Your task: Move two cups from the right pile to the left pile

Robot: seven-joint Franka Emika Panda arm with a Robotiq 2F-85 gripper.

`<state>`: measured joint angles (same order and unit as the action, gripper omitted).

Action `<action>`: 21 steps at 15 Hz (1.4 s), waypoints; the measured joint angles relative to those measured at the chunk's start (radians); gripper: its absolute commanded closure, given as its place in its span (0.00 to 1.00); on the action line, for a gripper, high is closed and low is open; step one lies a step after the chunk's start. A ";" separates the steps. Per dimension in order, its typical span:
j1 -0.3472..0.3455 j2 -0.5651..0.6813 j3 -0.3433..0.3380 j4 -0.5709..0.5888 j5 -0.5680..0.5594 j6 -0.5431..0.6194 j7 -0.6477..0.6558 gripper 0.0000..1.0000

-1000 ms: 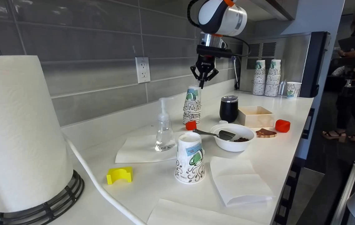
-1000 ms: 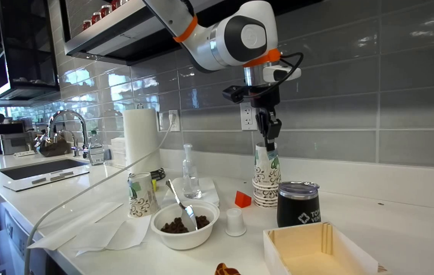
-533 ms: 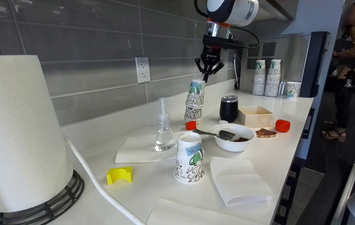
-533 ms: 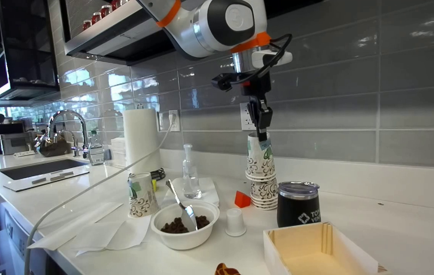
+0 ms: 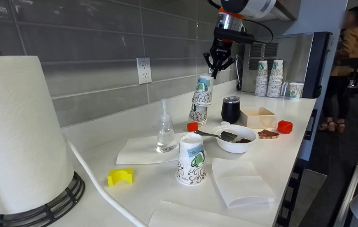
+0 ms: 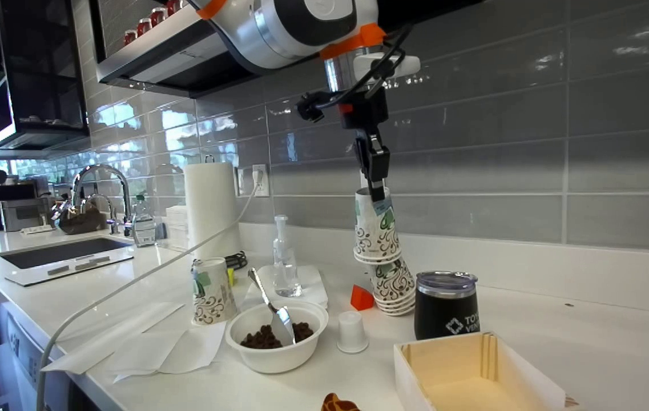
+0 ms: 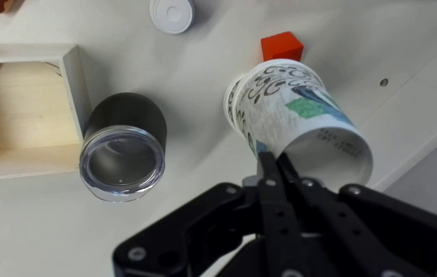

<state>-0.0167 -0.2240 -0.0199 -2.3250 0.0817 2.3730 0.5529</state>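
The right pile (image 5: 198,115) is an upside-down nest of white paper cups with green and blue print, also in the exterior view (image 6: 394,283). It leans to one side. My gripper (image 5: 215,75) is shut on the wall edge at the upturned base of its top cup (image 6: 374,228). The cup is drawn partly up and still overlaps the pile below. Its lower edge seems to show two rims, so perhaps two cups are held. In the wrist view my gripper (image 7: 274,156) pinches the near edge of this cup (image 7: 276,107). The left pile (image 5: 192,160) stands upside down, also visible here (image 6: 213,292).
A clear bottle (image 6: 285,268), red block (image 6: 362,297) and small white cup (image 6: 352,332) stand near the right pile. A white bowl (image 6: 278,359) with a spatula lies between the piles. A black cup (image 7: 126,111), wooden box (image 7: 22,165) and paper-towel roll (image 5: 21,132) also stand there.
My gripper has risen and pulled the top of the right pile up, exposing more of the cups below. It has shifted left in an exterior view, and the remaining pile has begun to lean.
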 measured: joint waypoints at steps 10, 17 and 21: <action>-0.047 -0.197 0.021 -0.135 0.012 0.028 0.000 0.99; -0.078 -0.329 0.039 -0.195 0.013 0.012 -0.006 0.99; -0.078 -0.391 0.082 -0.239 0.010 -0.050 -0.027 0.99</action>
<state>-0.0945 -0.6151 0.0620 -2.5636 0.0922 2.3230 0.5261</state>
